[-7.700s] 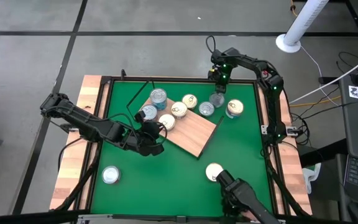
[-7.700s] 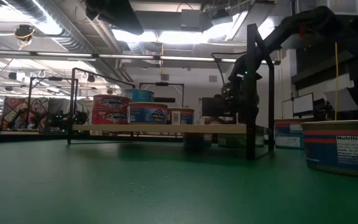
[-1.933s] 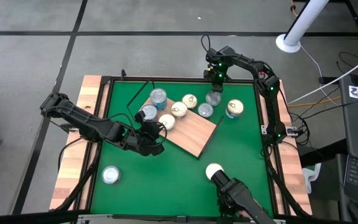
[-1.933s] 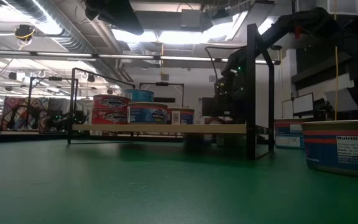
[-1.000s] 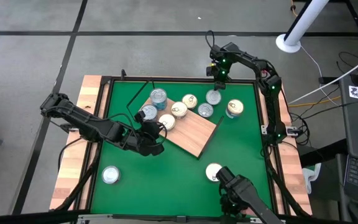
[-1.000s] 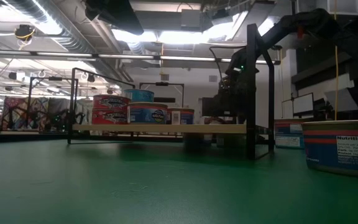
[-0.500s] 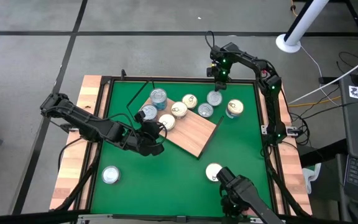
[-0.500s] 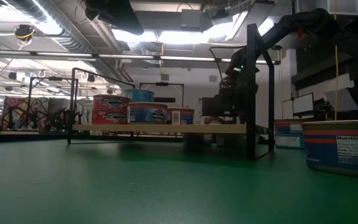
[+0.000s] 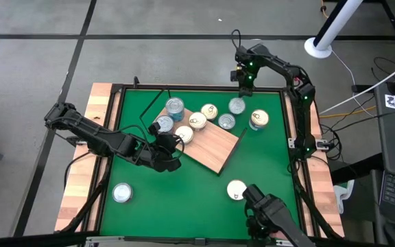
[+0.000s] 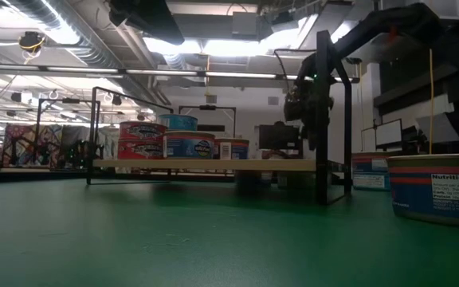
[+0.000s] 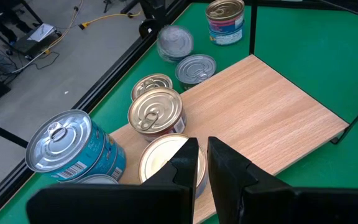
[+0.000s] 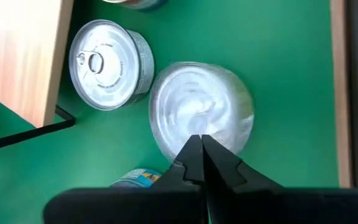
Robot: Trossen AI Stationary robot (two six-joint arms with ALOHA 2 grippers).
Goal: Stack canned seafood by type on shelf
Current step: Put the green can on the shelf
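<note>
The shelf (image 9: 208, 147) is a light wood board raised on a black wire frame, and it also shows in the low view (image 10: 205, 164). Several tins stand on it: blue-labelled ones (image 9: 175, 106) and cream-lidded ones (image 9: 197, 121). Two silver tins (image 9: 236, 106) (image 9: 228, 121) sit on the green mat by the shelf's far corner. My right gripper (image 9: 244, 79) hangs shut above the farther silver tin (image 12: 201, 118), clear of it. My left gripper (image 9: 171, 146) is shut at the shelf's near-left side, over a cream-lidded tin (image 11: 163, 158). My left gripper (image 11: 199, 155) has its shut fingers over the near rim of the cream-lidded tin (image 11: 166, 152). The fingers themselves hide that spot, so I cannot tell whether they touch it.
More tins stand on the mat: a pink-and-blue labelled one (image 9: 258, 119) right of the shelf, one (image 9: 121, 193) near the near-left corner, and one (image 9: 236, 189) beside a dark device (image 9: 273, 214) at the near edge. Pale wooden rails (image 9: 81, 171) border the mat.
My right gripper has risen straight up from the silver tin on the mat and drifted slightly toward the far edge. The tin has shifted slightly toward the far edge. The left arm has kept still.
</note>
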